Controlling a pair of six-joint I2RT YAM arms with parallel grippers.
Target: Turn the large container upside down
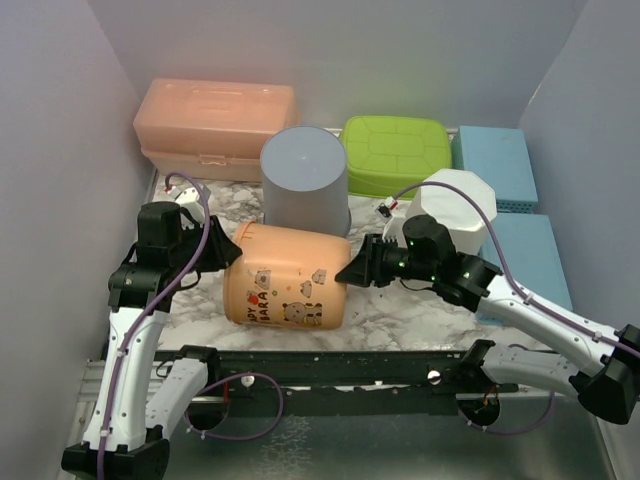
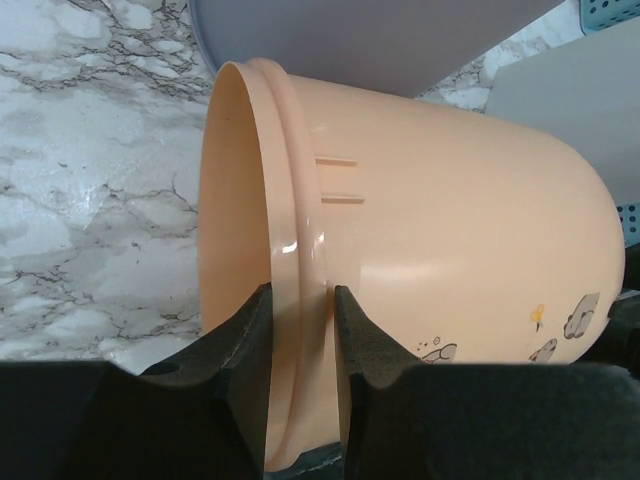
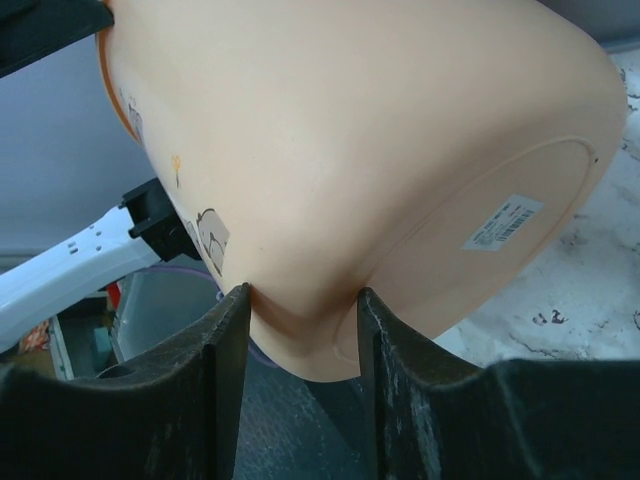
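Left wrist view: both claws grasping the tipped container, halfway through the turn.

The left gripper (image 2: 300,310) pinches the rim wall of the large container (image 2: 450,220), one finger inside the mouth and one outside. The right gripper (image 3: 300,300) is clenched on the rounded edge of the base, near the label (image 3: 503,222). The container lies on its side over the marble table (image 2: 80,200), mouth toward the left arm, close in front of the grey bucket (image 1: 305,180). The turn looks about half done. Next, both arms probably need to rotate together so the mouth swings down without the rim slipping. The container's underside is hidden, so I cannot tell whether it rests on the table or hangs clear.
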